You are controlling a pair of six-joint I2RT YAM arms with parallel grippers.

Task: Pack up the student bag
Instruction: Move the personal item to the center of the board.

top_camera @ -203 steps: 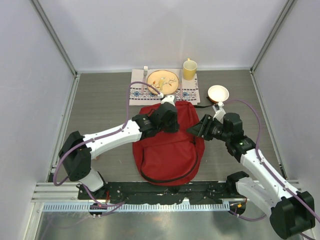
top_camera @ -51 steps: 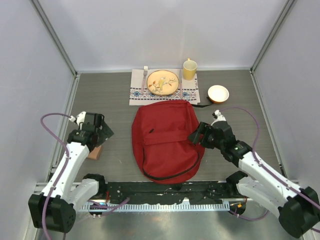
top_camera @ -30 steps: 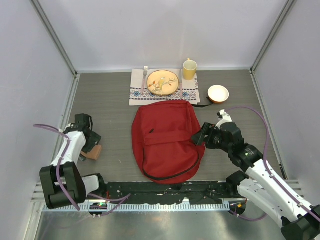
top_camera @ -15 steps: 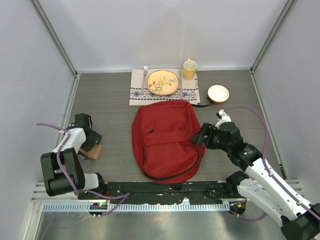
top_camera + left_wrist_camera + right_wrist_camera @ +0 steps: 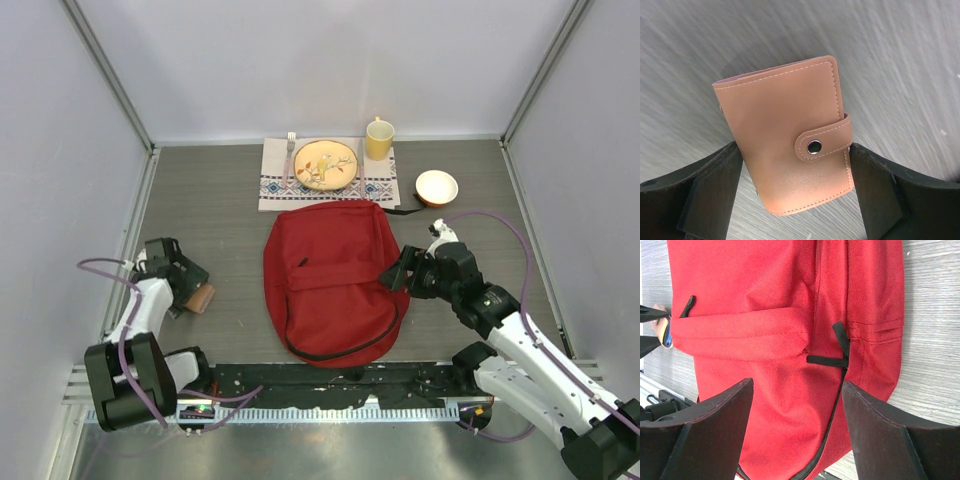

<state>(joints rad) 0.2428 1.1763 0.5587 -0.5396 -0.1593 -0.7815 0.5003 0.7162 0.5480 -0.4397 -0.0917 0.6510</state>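
astride the wallet (image 5: 785,115), left gripper (image 5: 795,152), holding it; right gripper (image 5: 797,386) wide by the student bag (image 5: 330,285)

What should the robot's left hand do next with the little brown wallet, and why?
Probably carry the wallet to the student bag with the left gripper. Its fingers stand at both sides of the wallet, which is held just above the table, left of the student bag and not inside it. They grip it already, so bringing it to the bag comes next.
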